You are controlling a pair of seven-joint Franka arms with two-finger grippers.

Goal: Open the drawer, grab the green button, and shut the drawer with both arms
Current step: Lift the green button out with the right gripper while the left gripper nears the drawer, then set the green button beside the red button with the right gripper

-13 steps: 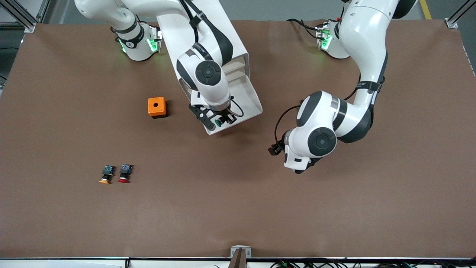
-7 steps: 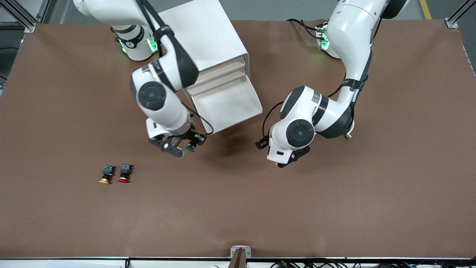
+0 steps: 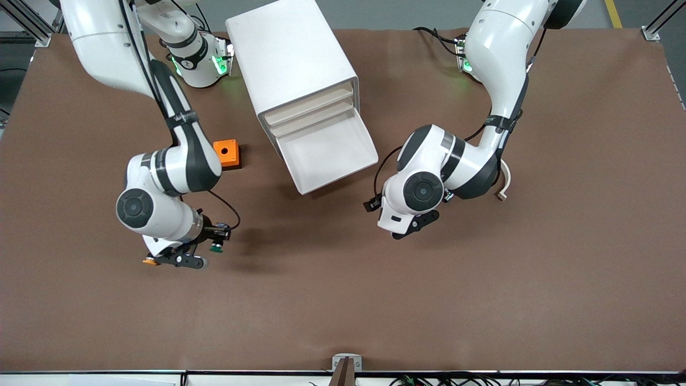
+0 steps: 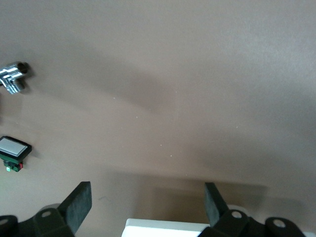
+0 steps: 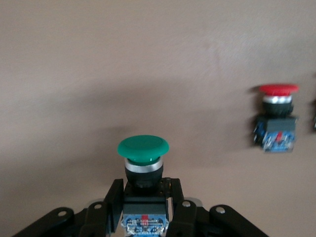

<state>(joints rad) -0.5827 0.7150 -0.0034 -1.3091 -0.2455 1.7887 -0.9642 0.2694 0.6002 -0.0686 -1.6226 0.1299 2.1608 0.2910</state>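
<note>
The green-capped button (image 5: 143, 150) is clamped by its black-and-blue body in my right gripper (image 5: 144, 197). In the front view the right gripper (image 3: 210, 248) holds the button (image 3: 216, 247) low over the table, beside the yellow-capped button (image 3: 150, 262). The red-capped button (image 5: 276, 121) lies on the table close by; the arm hides it in the front view. The white cabinet (image 3: 295, 69) has its lowest drawer (image 3: 327, 153) pulled open, with nothing in it. My left gripper (image 3: 415, 224) is open and empty over the table beside the drawer, toward the left arm's end. Its fingers (image 4: 79, 205) stand wide apart.
An orange box (image 3: 225, 153) with a round hole stands beside the cabinet toward the right arm's end. A small curved beige piece (image 3: 504, 185) lies by the left arm's elbow.
My right arm has carried the green button out of the drawer to a spot beside the red and yellow buttons. My left gripper has shifted a little toward the drawer.
</note>
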